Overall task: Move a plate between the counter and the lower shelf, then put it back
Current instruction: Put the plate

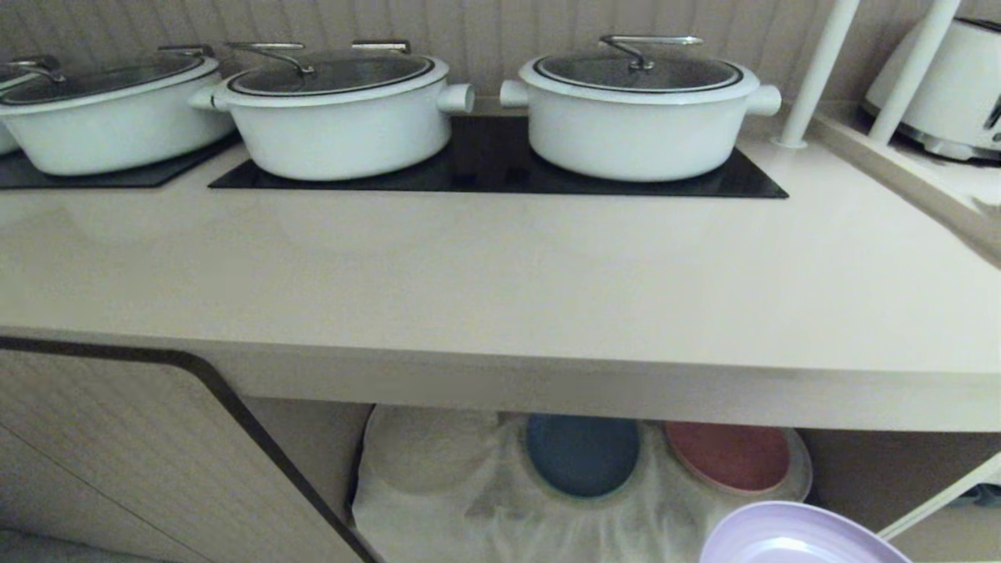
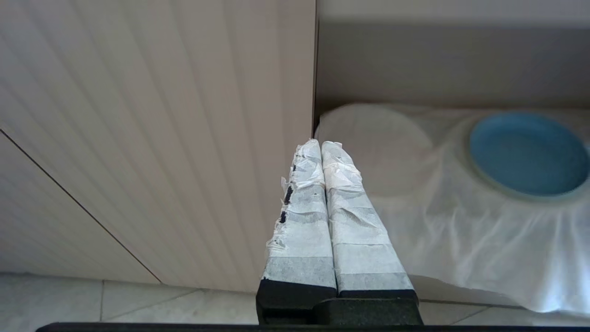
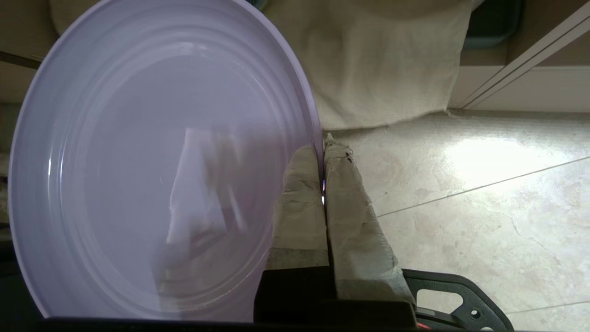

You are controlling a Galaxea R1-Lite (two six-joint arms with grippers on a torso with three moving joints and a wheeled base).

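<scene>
Lavender plate (image 1: pixel 790 539), frame-cropped, in right gripper (image 3: pixel 322 152)

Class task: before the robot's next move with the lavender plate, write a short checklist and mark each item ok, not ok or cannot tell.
1. Right pincer shut on the plate rim: ok.
2. Plate clear of the floor: ok.
3. Free front area on the counter: ok.
4. Room on the lower shelf beside the blue plate and pink plate: ok.
5. Left pincer shut, empty, by the cabinet door: ok.
6. Grip firmness: cannot tell.
</scene>
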